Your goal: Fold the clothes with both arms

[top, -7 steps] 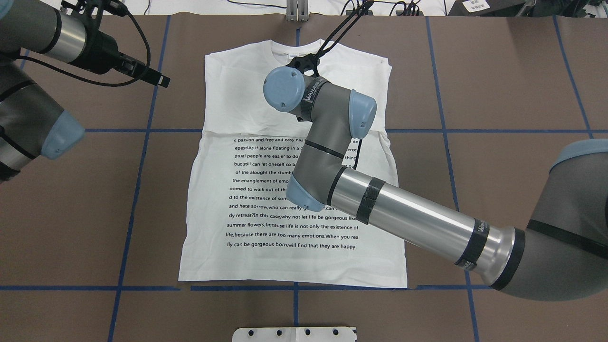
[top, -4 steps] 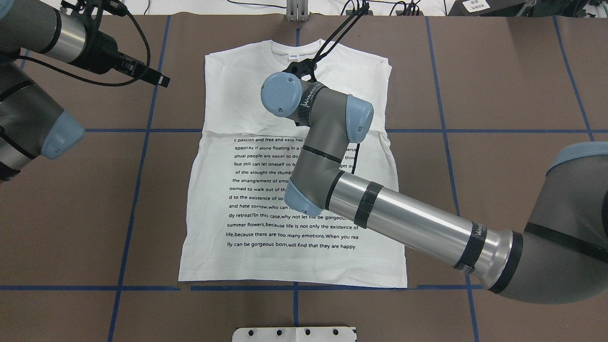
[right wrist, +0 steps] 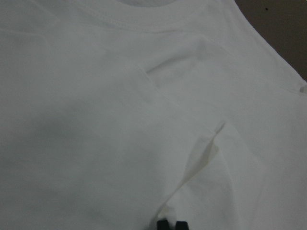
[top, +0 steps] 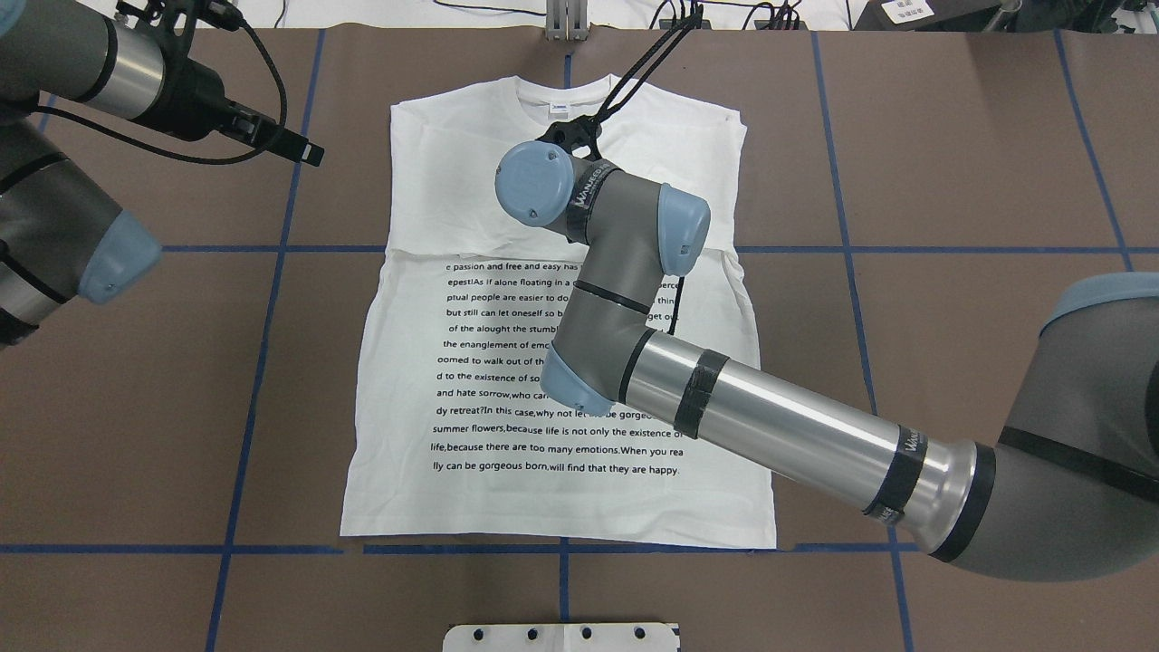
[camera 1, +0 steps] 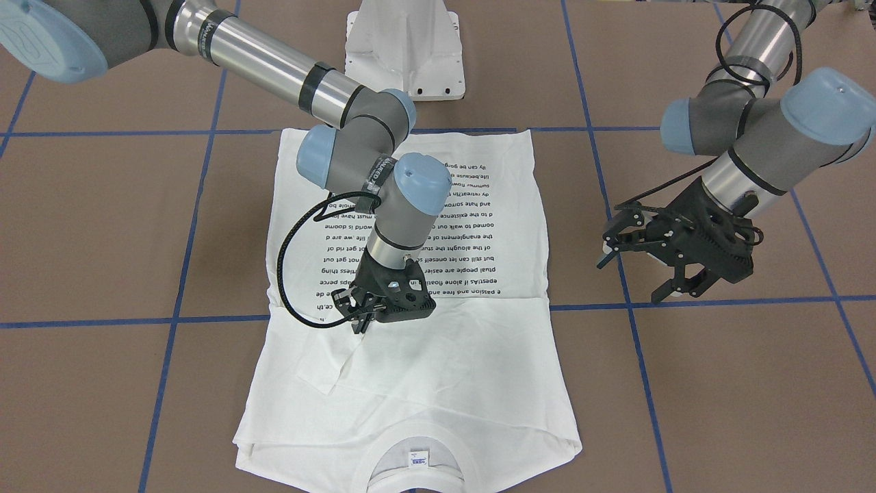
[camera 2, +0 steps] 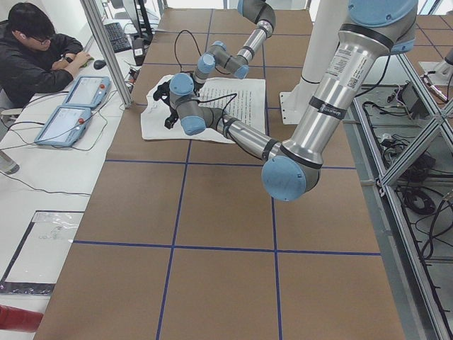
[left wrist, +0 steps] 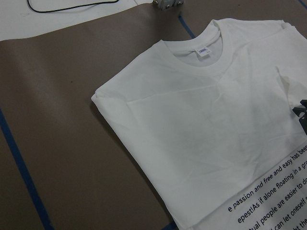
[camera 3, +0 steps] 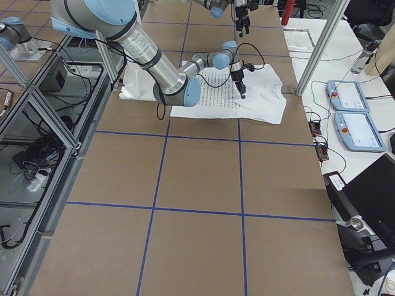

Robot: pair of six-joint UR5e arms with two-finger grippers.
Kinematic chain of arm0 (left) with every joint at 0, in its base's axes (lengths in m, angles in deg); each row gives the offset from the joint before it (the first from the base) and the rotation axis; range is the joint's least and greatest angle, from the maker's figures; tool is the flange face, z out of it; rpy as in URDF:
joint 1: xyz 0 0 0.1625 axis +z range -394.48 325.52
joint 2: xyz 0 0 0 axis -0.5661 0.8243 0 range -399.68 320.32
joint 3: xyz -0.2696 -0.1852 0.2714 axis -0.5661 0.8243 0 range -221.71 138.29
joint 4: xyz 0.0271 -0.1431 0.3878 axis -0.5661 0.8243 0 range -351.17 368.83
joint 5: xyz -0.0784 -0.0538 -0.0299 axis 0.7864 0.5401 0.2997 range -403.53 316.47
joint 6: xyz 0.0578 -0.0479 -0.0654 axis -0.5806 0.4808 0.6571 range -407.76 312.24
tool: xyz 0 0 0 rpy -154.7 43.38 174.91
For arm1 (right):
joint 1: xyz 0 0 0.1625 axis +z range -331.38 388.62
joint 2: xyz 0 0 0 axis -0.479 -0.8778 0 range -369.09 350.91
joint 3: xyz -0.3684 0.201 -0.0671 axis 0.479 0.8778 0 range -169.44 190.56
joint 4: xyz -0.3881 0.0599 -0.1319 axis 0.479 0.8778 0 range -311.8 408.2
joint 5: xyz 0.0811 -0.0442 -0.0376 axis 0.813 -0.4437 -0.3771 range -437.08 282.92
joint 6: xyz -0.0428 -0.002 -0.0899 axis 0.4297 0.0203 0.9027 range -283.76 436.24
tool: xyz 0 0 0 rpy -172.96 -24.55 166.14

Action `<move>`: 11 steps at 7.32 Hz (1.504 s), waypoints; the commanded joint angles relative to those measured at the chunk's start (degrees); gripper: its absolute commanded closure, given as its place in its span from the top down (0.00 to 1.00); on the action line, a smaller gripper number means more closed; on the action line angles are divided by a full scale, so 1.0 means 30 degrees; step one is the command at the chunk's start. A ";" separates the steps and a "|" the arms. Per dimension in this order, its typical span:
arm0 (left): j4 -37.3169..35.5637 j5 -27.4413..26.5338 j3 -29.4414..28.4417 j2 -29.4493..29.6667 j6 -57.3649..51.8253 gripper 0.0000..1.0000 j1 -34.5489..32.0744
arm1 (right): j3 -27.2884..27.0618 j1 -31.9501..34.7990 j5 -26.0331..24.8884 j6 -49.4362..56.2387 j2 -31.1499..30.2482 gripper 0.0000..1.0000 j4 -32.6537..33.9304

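Two arms, one shirt.

Front-facing view: white shirt (camera 1: 445,356) lies flat on the brown table (camera 1: 718,383), with the collar (camera 1: 416,472) at its 6 o'clock end and the text block (camera 1: 479,226) on the 12 o'clock half. My right gripper (camera 1: 357,322) is down on the cloth near mid-length, toward the shirt's 9 o'clock edge, jaws drawn narrow. A folded flap of fabric lies just at its 6 o'clock. My left gripper (camera 1: 633,279) hangs over bare table at the shirt's 3 o'clock, off the cloth, fingers spread wide and holding nothing. White pedestal base (camera 1: 404,41) at 12 o'clock.

Overhead: collar now at 12 o'clock. The right arm (top: 770,426) crosses the shirt from 4 o'clock, and its wrist hides most of its own gripper. Left gripper sits at the shirt's 10 o'clock, clear of the fabric.

Left side view: shirt at the table's far end. A person (camera 2: 32,57) sits at a desk (camera 2: 42,149) at 10 o'clock.

Right side view: the near arm reaches onto the shirt.

Left wrist: collar and label (left wrist: 203,51) at 1 o'clock, print at 5 o'clock.

Right wrist: fingertips (right wrist: 165,224) at 6 o'clock, close together, closing on a raised ridge of shirt fabric.
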 commanded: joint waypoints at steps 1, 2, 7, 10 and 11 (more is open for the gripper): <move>0.0001 0.0000 0.0000 0.0000 0.0027 1.00 0.0000 | -0.0117 -0.0002 0.0001 0.0026 -0.0005 0.00 0.0000; 0.0030 0.0000 0.0000 0.0000 0.0027 1.00 0.0000 | -0.0292 0.0027 -0.0028 0.0055 -0.0034 0.00 0.0029; 0.0291 -0.0029 0.0059 -0.0029 0.0115 1.00 0.0000 | -0.7426 0.0408 -0.0116 -0.0003 -0.5910 0.00 0.0147; 0.0352 -0.0058 0.0059 -0.0029 0.0115 1.00 0.0000 | -0.8057 0.0437 -0.0322 -0.0062 -0.6567 0.00 0.0118; 0.0352 -0.0058 0.0059 0.0000 0.0115 1.00 0.0029 | -0.8086 0.0409 -0.0322 -0.0236 -0.6712 0.20 0.0088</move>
